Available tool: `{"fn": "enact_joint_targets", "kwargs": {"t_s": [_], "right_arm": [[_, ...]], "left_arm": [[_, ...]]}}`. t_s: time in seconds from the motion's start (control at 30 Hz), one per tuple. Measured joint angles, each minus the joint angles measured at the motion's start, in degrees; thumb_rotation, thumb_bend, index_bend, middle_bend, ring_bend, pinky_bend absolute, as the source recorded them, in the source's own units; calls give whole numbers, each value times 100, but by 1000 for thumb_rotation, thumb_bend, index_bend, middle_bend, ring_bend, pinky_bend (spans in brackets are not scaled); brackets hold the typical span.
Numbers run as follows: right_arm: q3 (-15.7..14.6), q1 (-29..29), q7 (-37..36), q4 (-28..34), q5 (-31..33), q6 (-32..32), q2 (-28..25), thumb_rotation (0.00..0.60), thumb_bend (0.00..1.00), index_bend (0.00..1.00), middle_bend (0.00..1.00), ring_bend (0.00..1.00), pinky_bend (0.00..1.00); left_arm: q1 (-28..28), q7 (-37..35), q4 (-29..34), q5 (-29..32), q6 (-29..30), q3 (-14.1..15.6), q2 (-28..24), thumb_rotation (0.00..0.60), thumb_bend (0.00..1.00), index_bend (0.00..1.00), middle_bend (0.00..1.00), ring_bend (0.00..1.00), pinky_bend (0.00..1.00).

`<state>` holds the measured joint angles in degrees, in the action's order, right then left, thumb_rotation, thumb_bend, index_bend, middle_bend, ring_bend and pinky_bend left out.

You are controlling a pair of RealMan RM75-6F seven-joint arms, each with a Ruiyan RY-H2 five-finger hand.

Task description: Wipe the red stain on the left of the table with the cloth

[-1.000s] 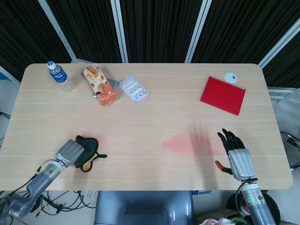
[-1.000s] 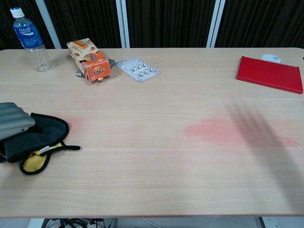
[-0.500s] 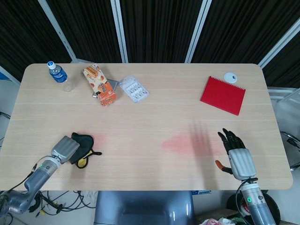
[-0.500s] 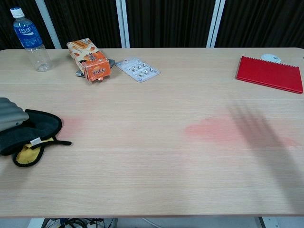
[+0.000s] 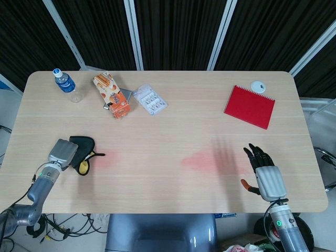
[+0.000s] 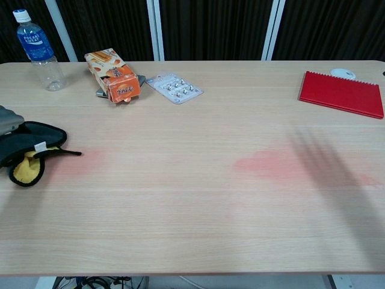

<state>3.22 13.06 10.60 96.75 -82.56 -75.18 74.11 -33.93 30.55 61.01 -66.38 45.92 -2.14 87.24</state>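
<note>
A black and yellow cloth (image 5: 81,150) (image 6: 27,153) is in the air near the table's left edge, and my left hand (image 5: 62,153) holds it with its fingers hidden underneath. A faint red stain (image 5: 107,158) (image 6: 75,164) shows just right of the cloth. A larger red stain (image 5: 202,160) (image 6: 271,164) marks the middle right of the table. My right hand (image 5: 265,176) hovers over the table near the front right, fingers stretched out, holding nothing.
At the back left stand a water bottle (image 5: 66,84), an orange snack box (image 5: 112,95) and a blister pack (image 5: 150,99). A red notebook (image 5: 250,106) and a small white disc (image 5: 258,85) lie at the back right.
My left hand has carried the cloth away from the front edge and to the left, off the faint red stain. The right hand has not moved.
</note>
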Motion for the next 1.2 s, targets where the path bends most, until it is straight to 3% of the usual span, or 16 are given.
{"fn": "enact_joint_targets", "kwargs": {"t_s": [0.5,0.7,0.87,1.0,1.1,1.2], "right_arm": [[-1,-3,-31,7,-5,-16,-16,600,160,0,0,0,136],[0,-2,-57,10,-13,-21,-31,600,159,0,0,0,136],[-4,1,-69,10,-17,-14,-39,600,160,0,0,0,136],[-8,-2,-80,19,-12,-12,-45,600,159,0,0,0,136],[-13,-3,-86,21,-14,-9,-48,600,159,0,0,0,136],[-13,-3,-89,23,-12,-8,-49,600,160,0,0,0,136]], "left_arm": [[-286,539,926,46,432,-240,187,600,477,713,697,599,662],[-400,691,1321,106,737,-443,250,600,448,663,651,567,639],[-503,817,1589,84,1087,-620,340,600,377,528,516,467,550],[-566,932,1719,160,1198,-694,400,600,239,264,202,200,284],[-577,996,1757,193,1306,-712,438,600,163,77,30,47,156],[-573,1016,1790,212,1380,-719,453,600,134,16,0,1,95]]}}
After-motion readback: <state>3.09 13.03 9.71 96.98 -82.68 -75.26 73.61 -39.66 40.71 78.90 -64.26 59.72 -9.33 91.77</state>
